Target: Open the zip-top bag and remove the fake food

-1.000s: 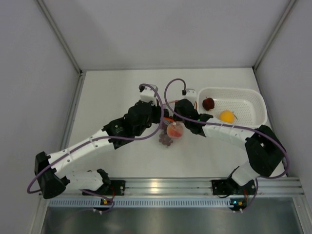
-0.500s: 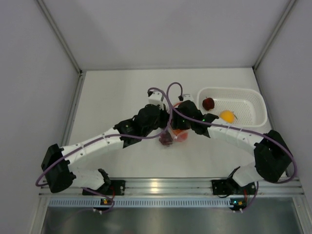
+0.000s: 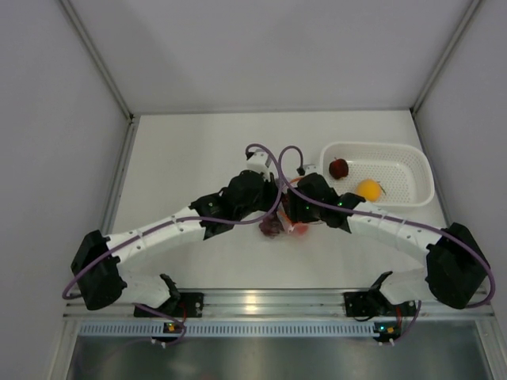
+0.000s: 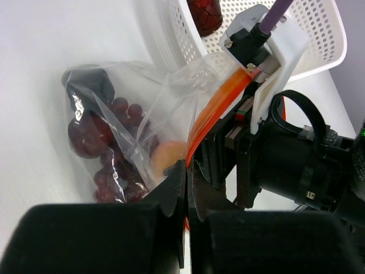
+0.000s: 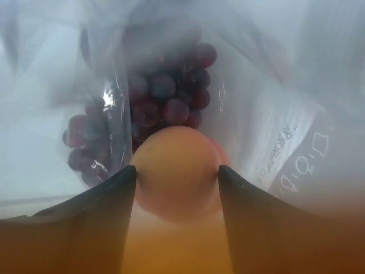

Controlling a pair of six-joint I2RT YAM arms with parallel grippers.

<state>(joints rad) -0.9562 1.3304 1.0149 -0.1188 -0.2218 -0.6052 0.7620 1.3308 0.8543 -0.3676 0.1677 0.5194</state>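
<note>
The clear zip-top bag [image 3: 279, 227] lies at the table's middle between my two wrists. In the left wrist view my left gripper [image 4: 187, 165] is shut on the bag's [image 4: 148, 97] red-orange zip strip [image 4: 214, 108]. The bag holds a purple grape bunch [image 4: 97, 137] and an orange-red peach [image 4: 168, 157]. My right gripper [image 5: 177, 168] is inside the bag mouth. Its fingertips [image 5: 130, 174] are open at both sides of the peach [image 5: 178, 151], with the grape bunch [image 5: 165, 91] behind it. In the top view both grippers are hidden under the wrists.
A white perforated basket [image 3: 379, 146] stands at the right, close to the bag. It holds a dark red fruit [image 3: 339, 168] and an orange-yellow round fruit [image 3: 368, 188]. Its wall [image 4: 319, 34] rises just behind the bag. Grey walls enclose the table.
Both wrists have moved right and toward the near edge, closing together over the bag. The right gripper has gone into the bag mouth, and the peach is now partly hidden from above.
</note>
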